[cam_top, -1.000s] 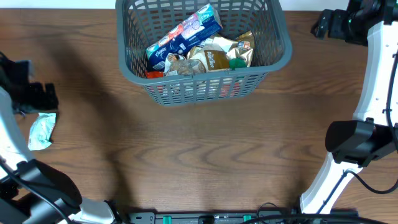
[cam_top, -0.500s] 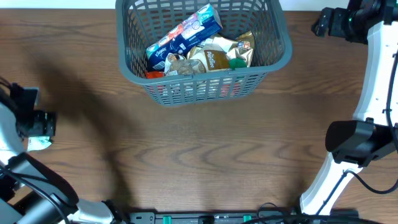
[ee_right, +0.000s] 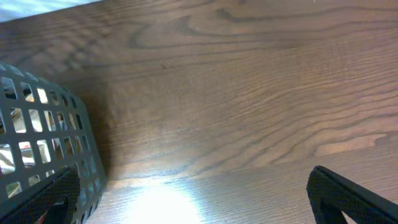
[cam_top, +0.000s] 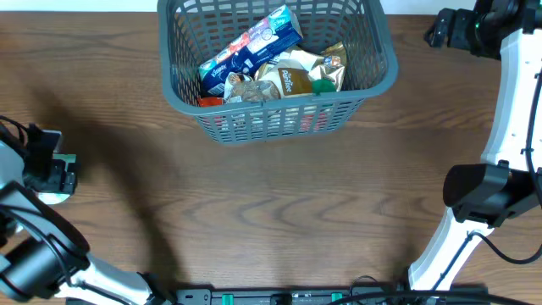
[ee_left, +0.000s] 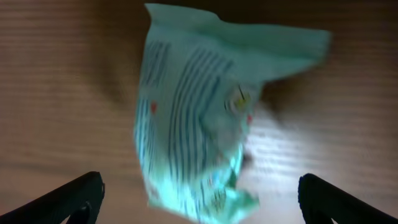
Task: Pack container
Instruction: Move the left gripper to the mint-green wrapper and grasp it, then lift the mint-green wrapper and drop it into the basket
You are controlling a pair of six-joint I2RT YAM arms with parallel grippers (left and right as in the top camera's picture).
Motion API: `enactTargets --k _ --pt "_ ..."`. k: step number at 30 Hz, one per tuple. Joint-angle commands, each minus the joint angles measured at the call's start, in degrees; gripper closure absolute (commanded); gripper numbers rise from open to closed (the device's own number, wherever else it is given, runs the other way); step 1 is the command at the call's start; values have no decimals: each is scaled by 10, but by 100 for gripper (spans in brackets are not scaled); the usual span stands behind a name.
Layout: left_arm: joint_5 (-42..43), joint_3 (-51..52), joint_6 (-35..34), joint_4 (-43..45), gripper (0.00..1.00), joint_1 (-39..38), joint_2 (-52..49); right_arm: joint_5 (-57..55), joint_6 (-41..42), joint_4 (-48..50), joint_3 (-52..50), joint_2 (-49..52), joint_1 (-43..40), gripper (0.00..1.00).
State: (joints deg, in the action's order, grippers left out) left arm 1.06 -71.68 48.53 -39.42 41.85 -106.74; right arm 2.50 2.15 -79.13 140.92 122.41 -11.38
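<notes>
The dark grey lattice container [cam_top: 385, 72] stands at the back middle of the table with several snack packets inside, a blue one [cam_top: 251, 47] on top. Its side also shows in the right wrist view [ee_right: 37, 149]. A pale green packet [ee_left: 193, 118] lies on the table at the far left, only a sliver of it showing overhead [cam_top: 58, 196]. My left gripper [ee_left: 198, 202] is open right above it, fingers either side, not touching. My right gripper [ee_right: 189, 205] is open and empty, above bare table to the right of the container.
The table's left edge is close to the green packet. The right arm's base [cam_top: 487, 195] stands at the right front. Wood table stretches between the container and the front edge.
My left gripper has moved toward the front over the green packet, now covering most of it. The right gripper has barely shifted.
</notes>
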Motion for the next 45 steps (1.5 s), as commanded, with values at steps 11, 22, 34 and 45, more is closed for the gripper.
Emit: enactTargets --k 11,22,34,45 --pt "10 3 2 32 1 3 -84 -5 26 -6 -2 2 14 1" --pt "93 -1 -107 30 60 -10 -73 -6 25 -6 -2 2 23 1" --pt "95 -138 -251 -116 94 -74 22 -3 104 -15 -2 2 -21 1" --pt "189 -427 -278 -306 94 -184 80 25 86 -28 -2 2 -59 1"
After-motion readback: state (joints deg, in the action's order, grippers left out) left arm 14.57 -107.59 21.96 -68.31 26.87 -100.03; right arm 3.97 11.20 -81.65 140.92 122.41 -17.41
